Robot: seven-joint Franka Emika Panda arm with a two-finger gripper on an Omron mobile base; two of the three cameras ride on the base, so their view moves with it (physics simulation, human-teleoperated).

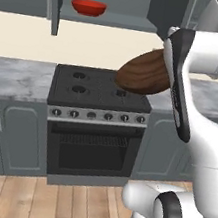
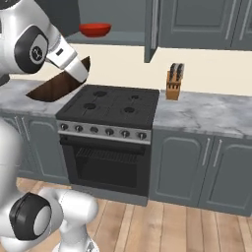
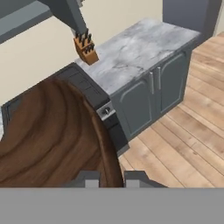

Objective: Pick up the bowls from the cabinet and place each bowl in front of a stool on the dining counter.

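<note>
My gripper (image 3: 111,177) is shut on the rim of the dark brown wood-grain bowl (image 1: 142,74), which hangs tilted in the air above the stove's right side. From the other side this bowl (image 2: 53,88) sits left of the stove, with the gripper (image 2: 80,74) at its upper edge. In the hand view the bowl (image 3: 52,135) covers the lower left. The glossy red bowl (image 1: 88,7) rests on the shelf of the open upper cabinet (image 1: 116,21), above and left of my hand, and it (image 2: 95,29) also shows from the right. The stool and the dining counter are out of view.
The black stove (image 1: 100,91) with its oven stands below, between grey lower cabinets (image 2: 192,167). The cabinet's open door (image 2: 150,29) juts out edge-on. A knife block (image 2: 173,83) stands on the marble worktop (image 2: 206,113) to the right. Wooden floor (image 3: 183,144) lies in front.
</note>
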